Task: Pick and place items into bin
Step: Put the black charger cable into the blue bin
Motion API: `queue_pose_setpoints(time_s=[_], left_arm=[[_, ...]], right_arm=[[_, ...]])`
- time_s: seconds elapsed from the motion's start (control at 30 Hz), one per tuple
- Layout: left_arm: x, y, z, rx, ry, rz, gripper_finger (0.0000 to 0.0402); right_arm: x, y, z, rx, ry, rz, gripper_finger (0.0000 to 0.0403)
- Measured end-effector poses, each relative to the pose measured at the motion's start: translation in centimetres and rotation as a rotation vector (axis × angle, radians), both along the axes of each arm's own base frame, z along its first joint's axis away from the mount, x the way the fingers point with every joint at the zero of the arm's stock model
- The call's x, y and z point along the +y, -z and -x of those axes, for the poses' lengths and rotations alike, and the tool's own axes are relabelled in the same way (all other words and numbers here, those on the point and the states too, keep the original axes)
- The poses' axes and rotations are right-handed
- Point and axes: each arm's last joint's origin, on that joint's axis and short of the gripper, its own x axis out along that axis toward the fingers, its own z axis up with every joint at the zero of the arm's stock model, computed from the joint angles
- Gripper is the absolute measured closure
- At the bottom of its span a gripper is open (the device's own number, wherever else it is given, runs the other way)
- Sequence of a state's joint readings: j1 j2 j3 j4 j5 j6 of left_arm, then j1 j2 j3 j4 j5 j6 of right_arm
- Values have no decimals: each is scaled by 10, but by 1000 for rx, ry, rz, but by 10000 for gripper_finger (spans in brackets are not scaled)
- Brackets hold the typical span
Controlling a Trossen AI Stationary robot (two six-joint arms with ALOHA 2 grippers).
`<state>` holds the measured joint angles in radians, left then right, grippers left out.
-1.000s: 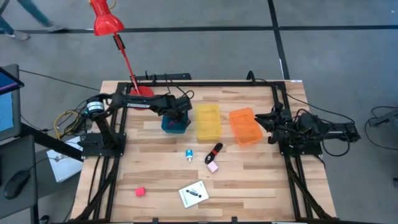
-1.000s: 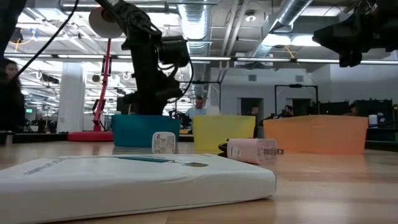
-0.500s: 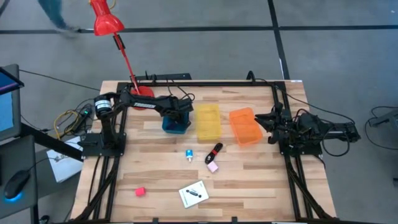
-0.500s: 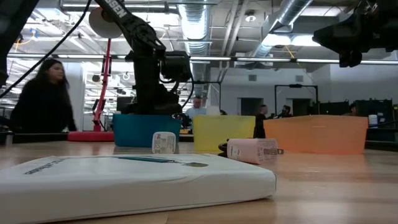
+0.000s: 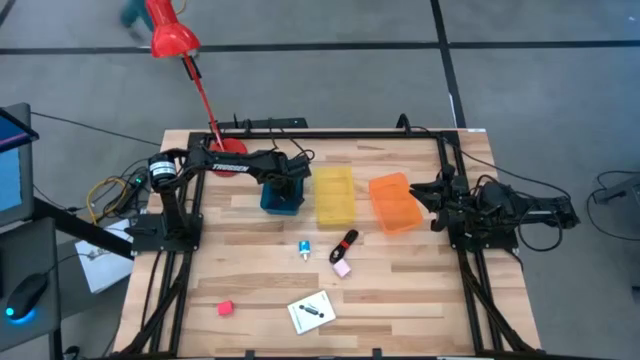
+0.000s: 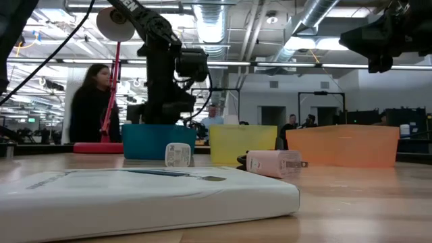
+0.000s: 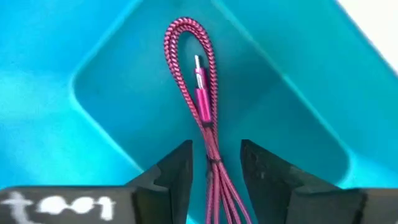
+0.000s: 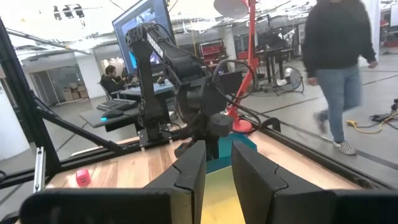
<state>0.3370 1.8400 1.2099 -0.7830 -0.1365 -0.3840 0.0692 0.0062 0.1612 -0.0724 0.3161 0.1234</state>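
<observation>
My left gripper (image 5: 285, 183) hangs open over the blue bin (image 5: 280, 200), fingers pointing down into it. The bright pink cord (image 7: 202, 93) lies looped on the bin's floor, and its strands run between my fingertips (image 7: 216, 163); whether they touch, I cannot tell. On the table rest a light-blue block (image 5: 304, 249), a black-and-red bundled cable (image 5: 346, 242), a pink block (image 5: 342, 267), a red block (image 5: 226, 308) and a white box with a black mark (image 5: 311, 311). My right gripper (image 5: 428, 196) waits at the right, slightly open and empty.
A yellow bin (image 5: 334, 196) and an orange bin (image 5: 394, 202) stand right of the blue one. A red lamp stand (image 5: 175, 40) rises at the far left corner. Black frame rails run along the table's left and right sides. A person (image 6: 94, 101) stands behind the table.
My left gripper dipped lower into the blue bin and has come up a little again, staying over the bin. A person has walked across the room behind the table.
</observation>
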Motion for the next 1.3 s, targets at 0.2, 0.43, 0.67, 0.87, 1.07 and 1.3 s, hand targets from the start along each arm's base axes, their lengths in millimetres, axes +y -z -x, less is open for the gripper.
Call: queue_pose_setpoints(time_s=[0.2, 0.43, 0.67, 0.87, 1.07, 1.3], left_arm=[[2, -34, -5, 80, 3, -35, 276], [-13, -92, -12, 159, 88, -86, 276], [-43, -182, -9, 172, 123, -367, 276], [-77, -263, 34, -129, 172, -457, 276], [-105, -296, 100, -300, 150, -522, 276], [-132, -258, 148, -391, 139, -542, 276]], right_arm=[[0, -1, 0, -12, 8, -1, 333], [-1, -8, 1, -69, 31, 53, 333], [14, -30, -1, -285, -323, 322, 333], [17, -33, -27, -248, -248, 328, 333], [19, -50, -66, -111, -247, 295, 333], [30, -42, -125, 258, -415, 387, 333]])
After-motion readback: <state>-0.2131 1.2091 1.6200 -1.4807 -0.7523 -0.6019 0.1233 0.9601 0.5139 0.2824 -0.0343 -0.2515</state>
